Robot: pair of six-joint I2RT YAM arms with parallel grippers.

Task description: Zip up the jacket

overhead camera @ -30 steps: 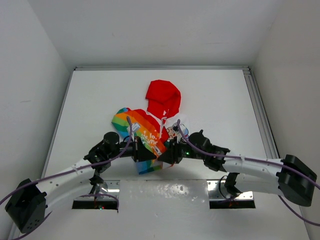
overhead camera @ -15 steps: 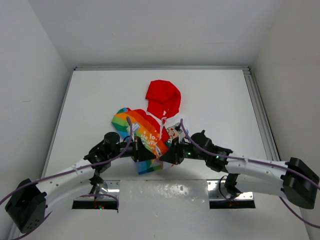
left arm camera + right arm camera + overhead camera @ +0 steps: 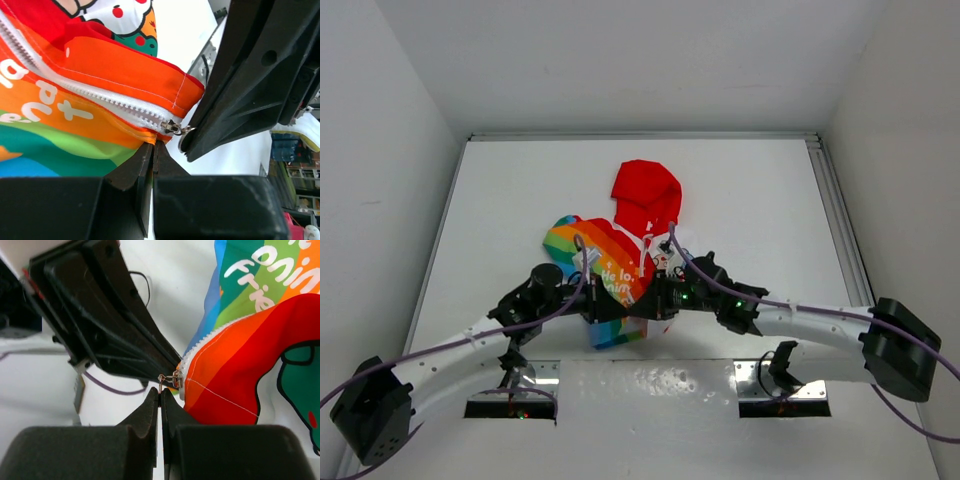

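Right wrist: my right gripper [image 3: 160,391] is pinched closed, seemingly on the zip pull [image 3: 167,378]. My left gripper [image 3: 152,146] clamps the jacket [image 3: 75,110] hem just beside that pull, on the table [image 3: 510,200].

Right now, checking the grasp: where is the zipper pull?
The zipper pull is mid right-wrist view, at the jacket's hem corner, pinched by the right end effector.

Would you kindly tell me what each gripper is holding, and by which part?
The right gripper pinches the zipper pull of the jacket; the left gripper pinches the jacket's hem next to that pull.
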